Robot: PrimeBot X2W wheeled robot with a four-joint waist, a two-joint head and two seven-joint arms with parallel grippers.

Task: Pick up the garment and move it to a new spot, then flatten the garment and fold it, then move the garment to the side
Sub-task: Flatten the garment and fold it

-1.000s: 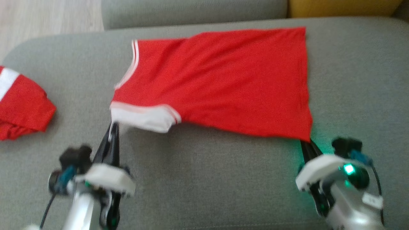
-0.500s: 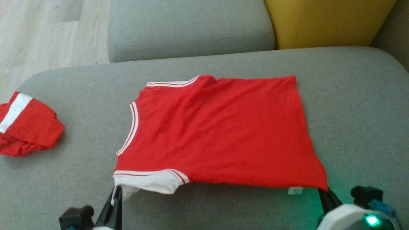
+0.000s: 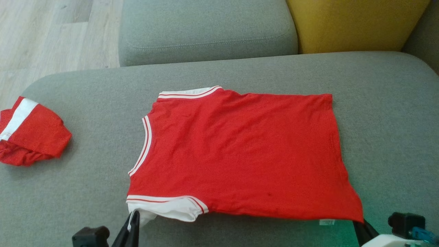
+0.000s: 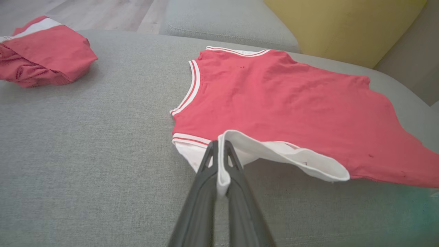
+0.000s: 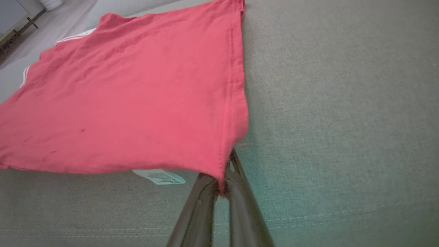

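The garment (image 3: 240,151) is a red top with white, red-striped trim, spread over the grey cushion (image 3: 85,96). Its near edge is lifted slightly off the fabric. My left gripper (image 3: 132,221) is shut on the white sleeve band (image 4: 284,156) at the near left corner; in the left wrist view my left gripper (image 4: 221,161) pinches that white hem between its dark fingers. My right gripper (image 3: 360,224) is shut on the red hem corner at the near right; in the right wrist view my right gripper (image 5: 224,178) grips that corner, with a white care label (image 5: 159,176) hanging beside it.
A second red and white garment (image 3: 29,137) lies bunched at the cushion's left end. Behind stand a grey back cushion (image 3: 205,31) and a yellow cushion (image 3: 353,24). Wooden floor (image 3: 51,34) shows at the far left.
The head camera has tilted, shifting the scene down the picture. Both grippers keep their hold, and the garment has been drawn toward me and lies flatter, with its far sleeve trim now showing.
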